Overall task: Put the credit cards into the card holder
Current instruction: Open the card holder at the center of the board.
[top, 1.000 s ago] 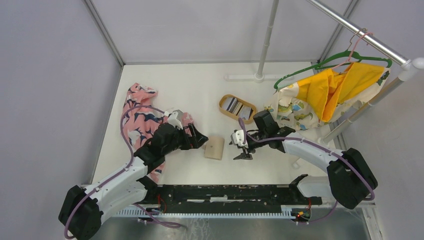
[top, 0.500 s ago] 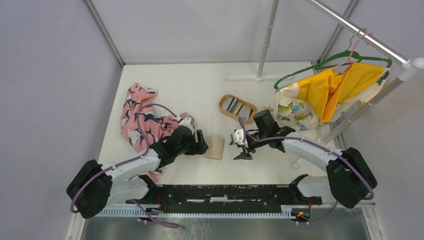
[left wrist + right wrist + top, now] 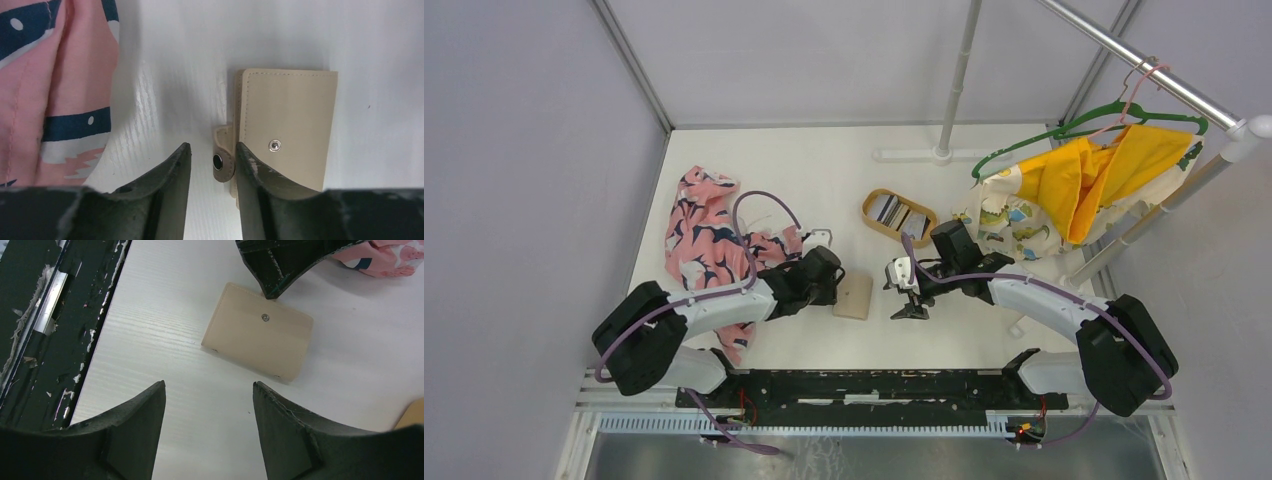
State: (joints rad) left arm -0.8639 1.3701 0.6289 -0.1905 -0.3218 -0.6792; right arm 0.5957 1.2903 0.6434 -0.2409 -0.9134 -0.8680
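The left gripper stands half-spread around the small tab of the tan card holder — one finger on each side, a gap still showing. The holder lies folded shut on the white table. The right gripper hovers near it, jaws wide and empty. Farther back, the credit cards lie in an oval wooden tray.

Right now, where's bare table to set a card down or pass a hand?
Free: the far table between pink cloth and wooden tray; the near strip between card holder and black rail. Crowded: around the card holder, left end effector at its tab side, right end effector on the other.
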